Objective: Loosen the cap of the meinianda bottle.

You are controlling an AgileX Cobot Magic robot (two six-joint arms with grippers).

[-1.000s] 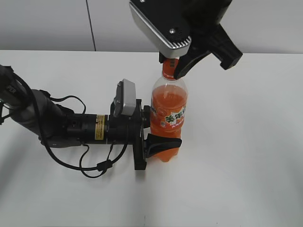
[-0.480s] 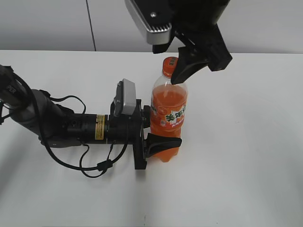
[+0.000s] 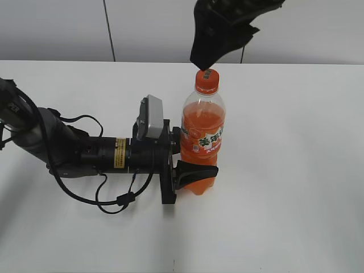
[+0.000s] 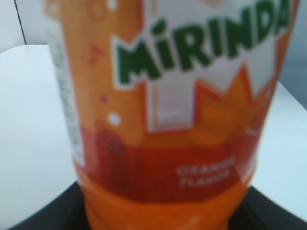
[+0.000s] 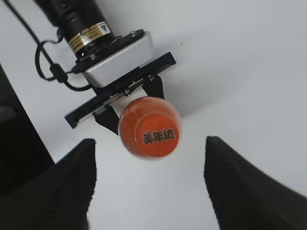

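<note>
Bottle (image 3: 203, 142) full of orange drink standing on white table (image 3: 296, 170), cap (image 3: 207, 78) on, left end effector (image 3: 190, 162) clamped on bottle, right end effector (image 5: 149, 177) wide apart above cap

My left arm (image 3: 74, 151) is a black, round tube at the left of the exterior view, with a yellow sticker band around it and thin black cables looping below. A silver-grey camera box (image 3: 152, 118) with rounded corners sits on my black left gripper (image 3: 193, 170). My right gripper (image 5: 148, 187) has two wide black fingers (image 5: 72, 182), finely ribbed on their surface.
</note>
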